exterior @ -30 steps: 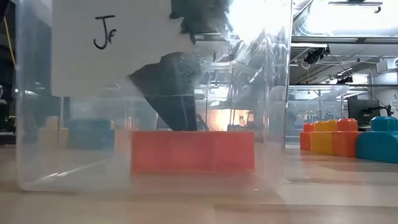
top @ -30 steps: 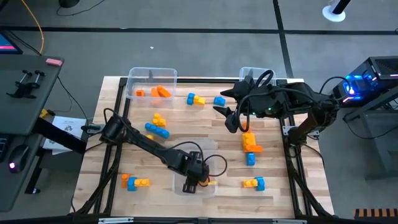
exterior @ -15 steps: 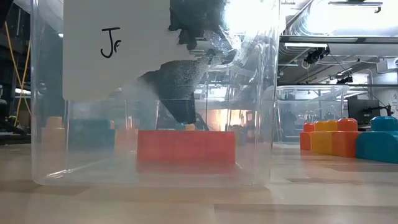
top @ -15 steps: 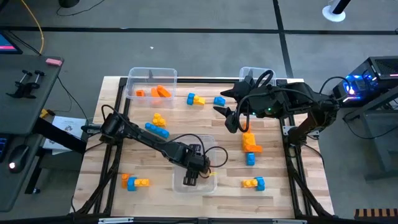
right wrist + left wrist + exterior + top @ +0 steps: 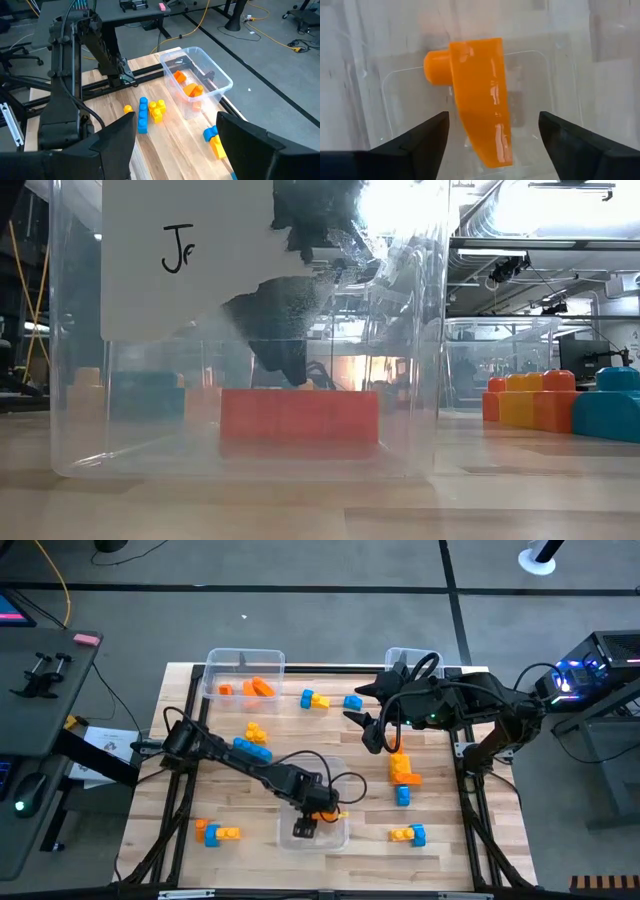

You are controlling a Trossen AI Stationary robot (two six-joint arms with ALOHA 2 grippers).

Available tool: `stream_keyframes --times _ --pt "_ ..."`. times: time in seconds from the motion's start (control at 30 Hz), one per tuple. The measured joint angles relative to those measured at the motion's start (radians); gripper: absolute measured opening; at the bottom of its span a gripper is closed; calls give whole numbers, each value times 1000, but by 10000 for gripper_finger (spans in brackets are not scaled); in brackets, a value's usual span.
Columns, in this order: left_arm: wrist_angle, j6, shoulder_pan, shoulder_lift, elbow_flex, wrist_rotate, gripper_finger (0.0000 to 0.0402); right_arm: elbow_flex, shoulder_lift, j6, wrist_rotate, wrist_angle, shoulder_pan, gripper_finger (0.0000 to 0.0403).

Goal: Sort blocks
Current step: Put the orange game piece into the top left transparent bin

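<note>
From above, the left arm reached across the wooden table [image 5: 150,810] with the left gripper [image 5: 304,829] pointing down into a clear bin [image 5: 340,837] near the front edge. The right arm was bent over the far right part of the table, the right gripper [image 5: 371,730] held above the boards with its fingers spread and nothing between them. The blocks [image 5: 254,741] lay scattered: a blue and yellow cluster near the middle, a few by the far edge, an orange and blue stack on the right, two small groups at the front. Another clear bin [image 5: 213,670] at the far left corner held orange pieces.

At table height, the near bin's transparent wall [image 5: 440,380] filled most of the frame, bearing a white paper label. An orange brick [image 5: 299,417] lay flat on its floor, the dark gripper above it. A cluster of orange, yellow and blue studded bricks [image 5: 560,402] sat on the table at right; a workshop with ceiling ducts lay behind.

Through the left wrist camera, the two dark fingers [image 5: 420,142] stood wide apart, the glossy orange brick [image 5: 479,117] lying between them on the bin's floor, touched by neither.

Through the right wrist camera, its fingers [image 5: 112,140] were parted over pale planks, with the far bin [image 5: 197,77], blocks and grey floor beyond.
</note>
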Motion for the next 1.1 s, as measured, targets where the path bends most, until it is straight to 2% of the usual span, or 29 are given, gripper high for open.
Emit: stream_keyframes --times 0.2,0.57,0.63,0.7,0.83,0.87,0.97,1.1 --pt "19 0 -1 4 0 -42 318 0 0 -1 0 -8 0 272" --pt "12 -28 -2 89 1 -32 314 0 0 -1 0 -8 0 272" --pt "12 -45 -1 89 1 -38 293 0 0 -1 0 -8 0 272" --pt "9 -55 2 83 1 -23 252 0 0 -1 0 -8 0 272" --pt "8 -68 14 68 1 27 118 0 0 -1 0 -7 0 272" --pt "8 -69 21 63 1 48 105 0 0 -1 0 -7 0 272" --pt "-4 -70 40 22 1 122 106 0 0 -1 0 -7 0 272" --pt "-54 -61 70 -104 1 190 106 0 0 -2 0 -7 0 272"
